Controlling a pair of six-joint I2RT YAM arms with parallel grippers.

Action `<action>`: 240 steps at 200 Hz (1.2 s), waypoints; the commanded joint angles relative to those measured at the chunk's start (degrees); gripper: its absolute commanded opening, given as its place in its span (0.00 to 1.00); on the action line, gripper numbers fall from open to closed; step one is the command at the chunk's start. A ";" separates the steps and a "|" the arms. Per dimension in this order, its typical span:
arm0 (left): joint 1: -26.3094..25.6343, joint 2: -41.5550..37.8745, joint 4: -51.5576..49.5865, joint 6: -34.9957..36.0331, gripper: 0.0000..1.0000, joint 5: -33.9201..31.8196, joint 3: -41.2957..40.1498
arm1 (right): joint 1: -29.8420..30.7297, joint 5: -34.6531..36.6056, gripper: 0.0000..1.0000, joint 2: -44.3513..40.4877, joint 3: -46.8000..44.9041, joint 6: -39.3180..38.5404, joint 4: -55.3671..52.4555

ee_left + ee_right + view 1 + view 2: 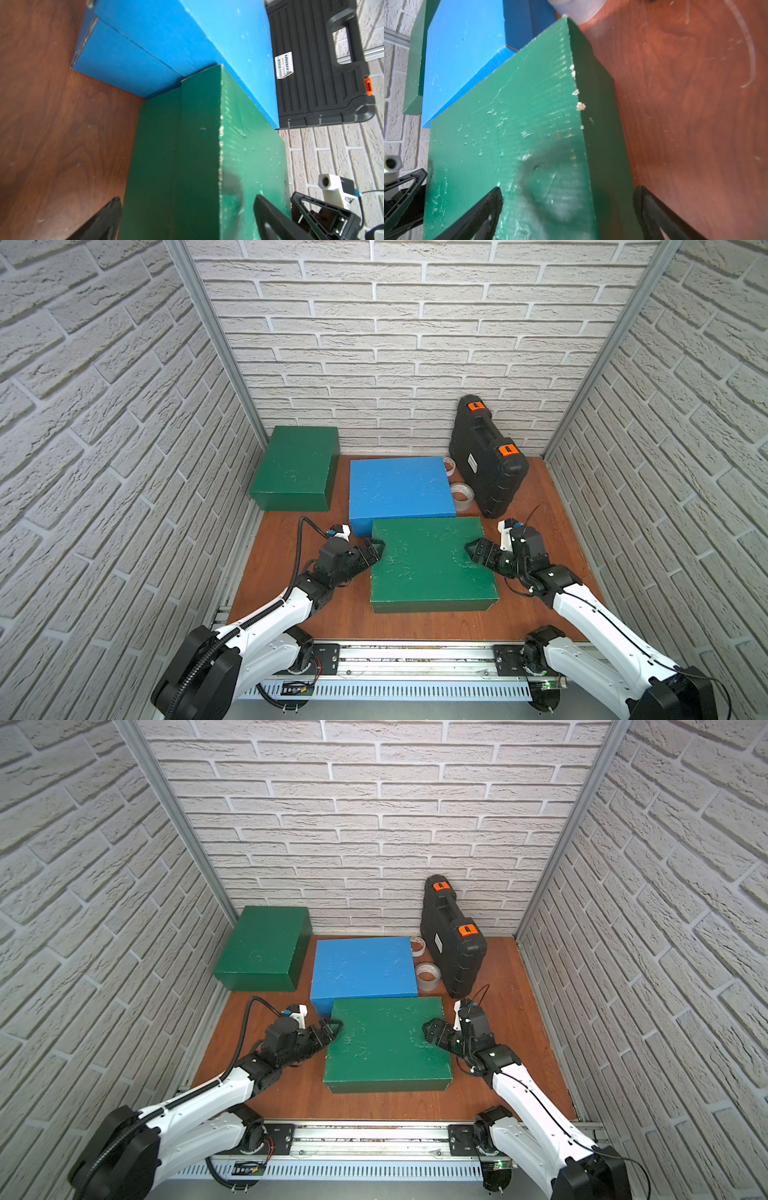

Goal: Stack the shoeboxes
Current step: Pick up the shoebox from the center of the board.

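Three shoeboxes sit on the tabletop (291,614), none stacked yet. At the back left, in the corner, stands the far green shoebox (293,464), well apart from both arms. The left claw (374,551) is at the left edge of the near green shoebox (428,568). Its jaws are spread wide and straddle that edge, one finger over the scuffed lid and the other down beside the side wall, clamped on nothing. The blue shoebox (399,489) lies in the middle, and the near green one's back end butts against its front. The right claw (473,551) straddles the box's right edge, jaws likewise wide apart. Further right, two tape rolls (462,493) lie just beside the blue shoebox, and a black case (486,464) with orange latches rests by the back wall.
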 commanded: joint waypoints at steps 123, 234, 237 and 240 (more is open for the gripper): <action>-2.93 12.20 6.34 -1.48 0.98 3.09 3.32 | 5.65 -5.88 0.98 6.05 -1.43 4.35 11.37; -3.90 -0.44 -17.12 -0.98 0.98 -3.30 11.05 | 14.71 2.23 0.94 3.20 8.97 6.08 -4.44; -3.98 -0.56 -18.06 -0.84 0.98 -3.23 11.53 | 15.21 2.69 0.94 3.11 9.48 6.12 -4.98; -3.96 -0.70 -18.64 -0.71 0.98 -3.13 12.06 | 15.57 2.95 0.94 3.04 9.95 6.22 -5.36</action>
